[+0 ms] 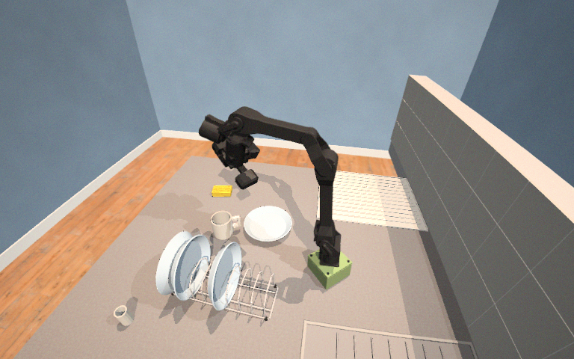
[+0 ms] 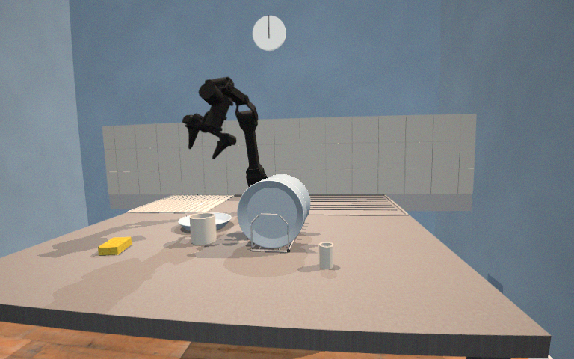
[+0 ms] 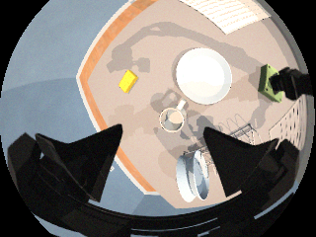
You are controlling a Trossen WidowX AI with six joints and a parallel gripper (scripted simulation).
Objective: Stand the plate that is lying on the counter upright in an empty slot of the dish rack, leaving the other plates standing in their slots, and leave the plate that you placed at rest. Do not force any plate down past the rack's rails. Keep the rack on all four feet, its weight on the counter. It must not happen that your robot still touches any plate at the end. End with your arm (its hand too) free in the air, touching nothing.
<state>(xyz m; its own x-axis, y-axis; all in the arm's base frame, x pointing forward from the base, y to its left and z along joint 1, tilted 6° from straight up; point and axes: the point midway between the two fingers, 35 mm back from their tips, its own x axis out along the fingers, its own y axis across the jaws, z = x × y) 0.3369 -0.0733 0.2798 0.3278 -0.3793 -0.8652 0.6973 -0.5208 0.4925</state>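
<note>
A white plate lies flat, face up, on the counter beside the mug. The wire dish rack stands on the counter. Three plates stand in it: a left one, a second one close beside it, and a third one after a gap. The slots at the rack's right end in the top view are empty. My gripper is open and empty, high above the counter on the sponge and mug side. In the wrist view a finger hides part of the rack and the third plate.
A beige mug stands between plate and rack. A yellow sponge lies farther out. A small cup stands past the rack's plate-filled end. A tiled wall runs behind my green base.
</note>
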